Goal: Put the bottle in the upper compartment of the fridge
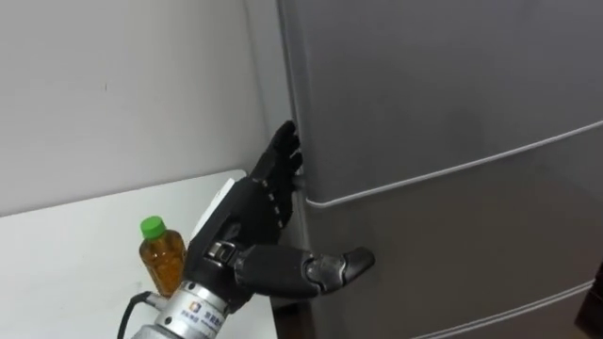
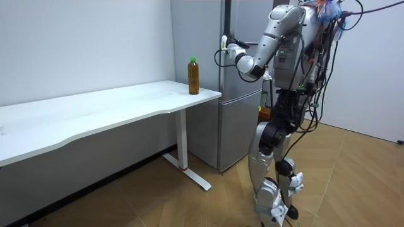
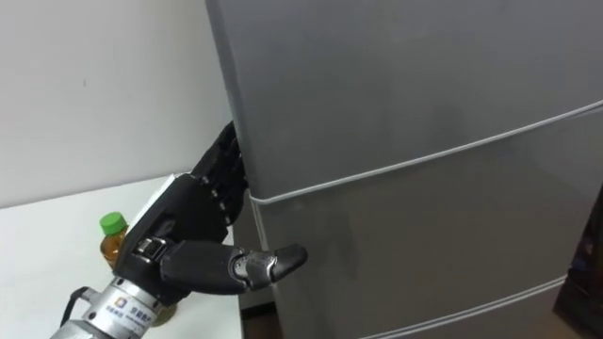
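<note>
The left hand (image 1: 247, 212), fingers straight and thumb apart, is reaching at the edge of the upper fridge door (image 1: 424, 85), likely to open it; the bottle (image 1: 162, 256) is standing on the worktop (image 1: 66, 254)

bottle (image 1: 162, 259): I see amber liquid, green cap; upright at the white tabletop's (image 1: 75, 254) end, near the fridge (image 1: 443, 141)
fridge: grey, doors shut
</note>
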You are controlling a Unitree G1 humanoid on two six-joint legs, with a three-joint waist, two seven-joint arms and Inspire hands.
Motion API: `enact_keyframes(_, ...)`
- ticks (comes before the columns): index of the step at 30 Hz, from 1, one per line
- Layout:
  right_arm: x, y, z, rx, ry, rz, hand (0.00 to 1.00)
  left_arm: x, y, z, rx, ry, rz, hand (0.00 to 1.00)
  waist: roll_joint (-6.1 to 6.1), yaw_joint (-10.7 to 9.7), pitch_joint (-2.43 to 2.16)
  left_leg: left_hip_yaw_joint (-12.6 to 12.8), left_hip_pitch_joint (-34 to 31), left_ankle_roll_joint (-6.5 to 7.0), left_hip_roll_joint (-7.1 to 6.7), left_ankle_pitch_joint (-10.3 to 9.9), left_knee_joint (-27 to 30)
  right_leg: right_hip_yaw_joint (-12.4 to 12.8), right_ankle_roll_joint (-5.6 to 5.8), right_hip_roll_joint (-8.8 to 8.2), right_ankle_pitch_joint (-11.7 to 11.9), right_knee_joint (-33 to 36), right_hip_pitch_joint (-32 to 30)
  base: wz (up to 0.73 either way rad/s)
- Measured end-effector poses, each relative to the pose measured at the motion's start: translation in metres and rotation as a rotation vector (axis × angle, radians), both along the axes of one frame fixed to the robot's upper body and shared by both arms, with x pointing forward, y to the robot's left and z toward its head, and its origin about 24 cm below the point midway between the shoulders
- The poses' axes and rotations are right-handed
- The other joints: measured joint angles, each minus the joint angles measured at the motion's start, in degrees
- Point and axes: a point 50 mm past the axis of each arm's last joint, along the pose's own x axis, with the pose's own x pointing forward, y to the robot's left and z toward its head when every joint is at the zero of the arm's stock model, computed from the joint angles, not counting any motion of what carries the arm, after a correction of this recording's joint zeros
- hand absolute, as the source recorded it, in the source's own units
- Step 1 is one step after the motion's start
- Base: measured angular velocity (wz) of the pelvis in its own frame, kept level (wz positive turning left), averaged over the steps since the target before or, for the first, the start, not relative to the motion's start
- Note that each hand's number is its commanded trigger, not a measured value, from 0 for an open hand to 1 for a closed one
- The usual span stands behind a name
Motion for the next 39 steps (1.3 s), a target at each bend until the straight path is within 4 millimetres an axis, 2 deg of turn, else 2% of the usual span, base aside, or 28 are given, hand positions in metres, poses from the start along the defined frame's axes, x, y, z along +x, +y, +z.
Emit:
enact_keyframes(4,0.002,-0.002,0.001,-0.005,0.010,0.012,0.00,0.002,-0.001,0.005,0.019,-0.010,-0.010,0.00,0.44,0.04,0.00,0.01,-0.71,0.01,0.00,0.01,0.19,-0.02,0.06,-0.02,0.26,-0.08,-0.47,0.01)
enact_keyframes(5,0.002,-0.003,0.001,-0.006,0.010,0.014,0.00,0.002,-0.001,0.005,0.020,-0.010,-0.010,0.20,0.52,0.04,-0.01,0.01,-0.72,0.01,0.00,0.01,0.19,-0.02,0.06,-0.02,0.26,-0.09,-0.47,0.03)
enact_keyframes(6,0.002,-0.003,0.001,-0.009,0.013,0.019,0.00,0.003,-0.002,0.005,0.017,-0.011,-0.011,0.23,0.72,0.04,-0.08,0.00,-0.87,0.01,0.00,0.01,0.26,-0.04,0.06,-0.01,0.26,-0.15,-0.52,0.05)
enact_keyframes(7,0.003,-0.005,0.001,-0.013,0.014,0.022,0.00,0.003,-0.003,0.006,0.019,-0.012,-0.013,0.34,0.91,0.04,-0.03,-0.03,-0.97,0.02,0.00,0.01,0.28,-0.12,0.06,-0.01,0.26,-0.16,-0.54,0.06)
enact_keyframes(8,0.003,-0.006,0.002,-0.016,0.015,0.025,0.00,0.003,-0.003,0.006,0.021,-0.013,-0.013,0.52,1.02,0.04,-0.05,-0.05,-0.99,0.02,0.00,0.01,0.28,-0.13,0.06,-0.01,0.26,-0.17,-0.54,0.05)
enact_keyframes(9,0.002,-0.008,0.002,-0.021,0.020,0.029,0.00,0.003,-0.002,0.006,0.023,-0.012,-0.011,0.62,1.24,0.10,-0.05,-0.09,-1.00,0.02,0.00,0.01,0.28,-0.13,0.06,-0.02,0.25,-0.17,-0.50,0.04)
enact_keyframes(10,0.002,-0.009,0.002,-0.024,0.021,0.029,0.00,0.003,-0.002,0.006,0.025,-0.013,-0.008,0.66,1.33,0.13,-0.04,-0.12,-1.00,0.02,0.00,0.01,0.28,-0.12,0.06,-0.02,0.26,-0.17,-0.49,0.05)
enact_keyframes(11,0.002,-0.009,0.002,-0.025,0.026,0.028,0.00,0.004,0.000,0.006,0.030,-0.014,0.000,0.82,1.46,0.15,0.00,-0.17,-1.04,0.03,0.00,0.02,0.28,-0.12,0.06,-0.01,0.26,-0.17,-0.48,0.06)
enact_keyframes(12,0.002,-0.010,0.002,-0.026,0.028,0.027,0.00,0.005,0.003,0.007,0.037,-0.018,0.018,0.87,1.55,0.17,0.03,-0.25,-1.16,0.03,0.00,0.02,0.28,-0.13,0.06,-0.01,0.25,-0.20,-0.48,0.07)
enact_keyframes(13,0.004,-0.010,0.002,-0.027,0.025,0.028,0.00,0.005,0.005,0.008,0.037,-0.019,0.025,1.00,1.61,0.16,0.03,-0.27,-1.23,0.03,-0.01,0.02,0.28,-0.17,0.06,-0.01,0.26,-0.22,-0.50,0.08)
enact_keyframes(16,0.005,-0.011,0.003,-0.029,0.024,0.029,0.00,0.009,0.011,0.010,0.044,-0.023,0.055,1.00,1.66,0.12,0.04,-0.28,-1.25,0.04,-0.02,0.03,0.26,-0.57,0.06,-0.04,0.26,-0.25,-0.34,0.06)
enact_keyframes(19,0.006,-0.011,0.003,-0.030,0.024,0.028,0.00,0.009,0.008,0.009,0.039,-0.016,0.043,1.00,1.64,0.32,0.10,-0.30,-1.34,0.04,-0.09,0.03,0.14,-0.44,0.06,-0.07,0.26,-0.23,-0.30,0.10)
enact_keyframes(21,0.006,-0.011,0.003,-0.031,0.027,0.032,0.00,0.009,0.007,0.009,0.040,-0.021,0.038,0.96,1.67,0.33,0.12,-0.31,-1.36,0.04,-0.11,0.03,0.13,-0.23,0.06,-0.06,0.26,-0.26,-0.28,0.02)
enact_keyframes(23,0.007,-0.011,0.003,-0.033,0.027,0.042,0.00,0.009,0.007,0.009,0.038,-0.023,0.046,0.90,1.82,0.32,0.20,-0.31,-1.36,0.04,-0.13,0.03,0.12,0.08,0.06,-0.05,0.26,-0.28,-0.28,0.05)
enact_keyframes(24,0.009,-0.012,0.003,-0.035,0.026,0.050,0.00,0.009,0.007,0.010,0.032,-0.023,0.052,0.80,1.89,0.33,0.30,-0.31,-1.40,0.04,-0.13,0.03,0.12,0.06,0.06,-0.04,0.25,-0.38,-0.38,0.05)
enact_keyframes(28,0.009,-0.013,0.004,-0.044,0.032,0.073,0.00,0.008,0.005,0.011,0.024,-0.038,0.047,0.69,1.87,0.46,0.34,-0.30,-1.65,0.04,-0.19,0.03,-0.10,0.04,0.06,0.01,0.25,-1.06,-0.34,0.04)
enact_keyframes(30,0.009,-0.014,0.004,-0.047,0.033,0.080,0.00,0.008,0.006,0.013,0.024,-0.043,0.049,0.56,1.88,0.47,0.33,-0.30,-1.75,0.04,-0.19,0.03,-0.11,0.03,0.06,0.03,0.25,-1.09,-0.35,0.03)
enact_keyframes(31,0.009,-0.013,0.004,-0.048,0.035,0.085,0.00,0.008,0.005,0.013,0.021,-0.045,0.044,0.53,1.88,0.47,0.32,-0.30,-1.75,0.04,-0.19,0.03,-0.11,0.04,0.06,0.02,0.26,-1.07,-0.33,0.06)
enact_keyframes(35,0.009,-0.013,0.004,-0.048,0.037,0.095,0.00,0.008,0.004,0.015,0.008,-0.047,0.034,0.53,1.89,0.51,0.31,-0.32,-1.75,0.04,-0.22,0.02,-0.15,0.03,0.05,0.01,0.26,-1.02,-0.34,0.01)
enact_keyframes(36,0.010,-0.013,0.004,-0.050,0.037,0.099,0.00,0.009,0.004,0.016,0.009,-0.052,0.036,0.64,1.94,0.52,0.27,-0.36,-1.74,0.04,-0.22,0.03,-0.15,0.01,0.05,0.02,0.26,-1.02,-0.36,0.00)
enact_keyframes(37,0.009,-0.015,0.005,-0.055,0.038,0.104,0.00,0.009,0.003,0.017,0.013,-0.058,0.038,0.69,2.04,0.54,0.21,-0.69,-1.71,0.04,-0.22,0.03,-0.17,-0.07,0.05,0.04,0.26,-0.95,-0.36,0.00)
enact_keyframes(39,0.008,-0.017,0.005,-0.061,0.041,0.105,0.00,0.009,0.001,0.017,0.013,-0.061,0.032,0.72,2.25,0.82,0.20,-1.79,-1.22,0.06,-0.06,0.04,-0.34,-0.32,0.05,0.18,0.25,0.12,-0.57,0.00)
